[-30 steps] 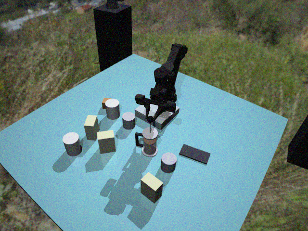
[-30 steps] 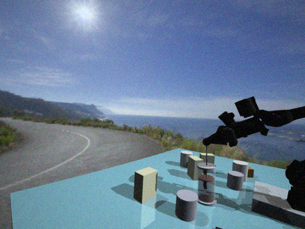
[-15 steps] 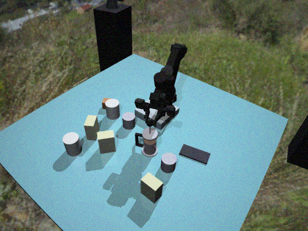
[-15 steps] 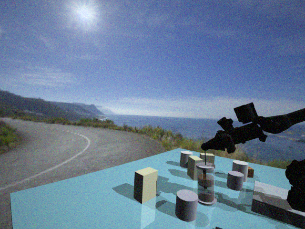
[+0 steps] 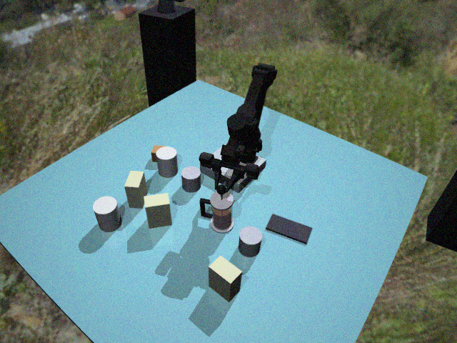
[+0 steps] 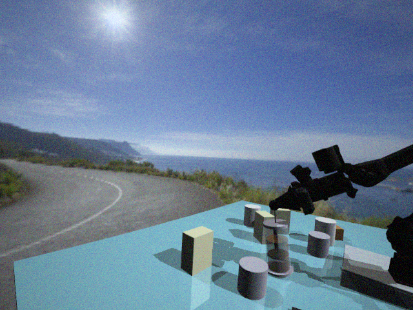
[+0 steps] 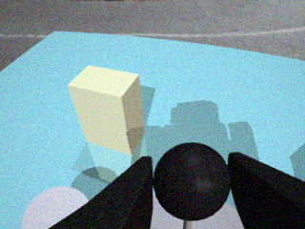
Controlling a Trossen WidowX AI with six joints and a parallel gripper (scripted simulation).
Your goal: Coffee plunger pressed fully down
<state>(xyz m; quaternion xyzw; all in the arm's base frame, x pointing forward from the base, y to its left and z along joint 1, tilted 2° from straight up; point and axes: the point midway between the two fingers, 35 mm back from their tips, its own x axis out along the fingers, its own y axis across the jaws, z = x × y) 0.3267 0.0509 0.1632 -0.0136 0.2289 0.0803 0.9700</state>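
The coffee press [image 5: 222,217] [image 6: 279,256] stands upright on the table, a clear cylinder with a pale lid and base and a black handle [image 5: 202,208] on its left in the top view. My gripper [image 5: 221,189] [image 6: 273,205] [image 7: 190,164] is shut on the round black plunger knob, one finger on each side of it in the wrist view. A short length of thin rod [image 6: 275,216] shows between knob and lid, so the knob is a little above the lid. Inside the glass, a brownish band lies above the dark lower part.
A grey cylinder [image 5: 250,241] [image 6: 252,278] and a cream block [image 5: 225,279] [image 6: 197,250] [image 7: 107,110] stand near the press. More cylinders and cream blocks stand left in the top view, with an orange block [image 5: 155,153]. A dark flat slab [image 5: 288,229] lies right of the press.
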